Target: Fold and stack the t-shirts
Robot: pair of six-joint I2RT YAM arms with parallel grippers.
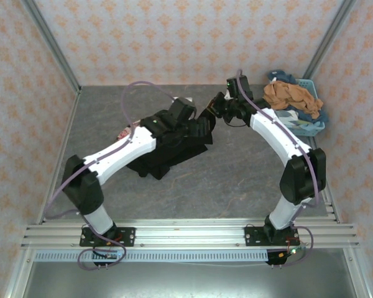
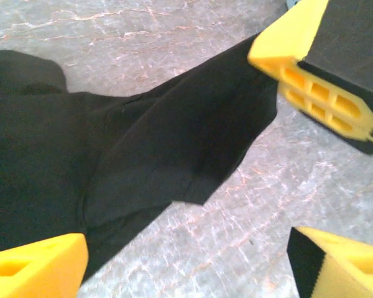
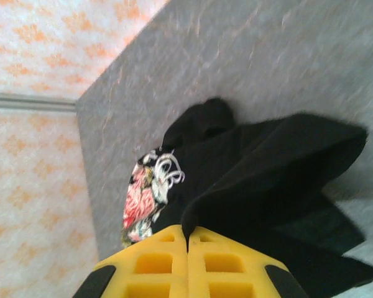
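Note:
The large black t-shirt (image 1: 174, 152) lies bunched in the middle of the table, its pink-and-white rose print (image 3: 146, 198) peeking out at one side. My right gripper (image 3: 188, 239) is shut on a fold of the black cloth and holds it lifted; it also appears as yellow fingers (image 2: 298, 68) pinching the sleeve. My left gripper (image 2: 186, 267) is open wide above the black shirt, with nothing between its fingers. From above, both grippers (image 1: 196, 127) (image 1: 210, 117) meet at the shirt's right corner. A rust-orange tee (image 1: 289, 96) and a blue one (image 1: 317, 117) lie in the basket.
A pale blue lattice basket (image 1: 304, 129) stands at the back right corner. Patterned walls close in the grey marbled table (image 1: 248, 174) on three sides. The front and right parts of the table are bare.

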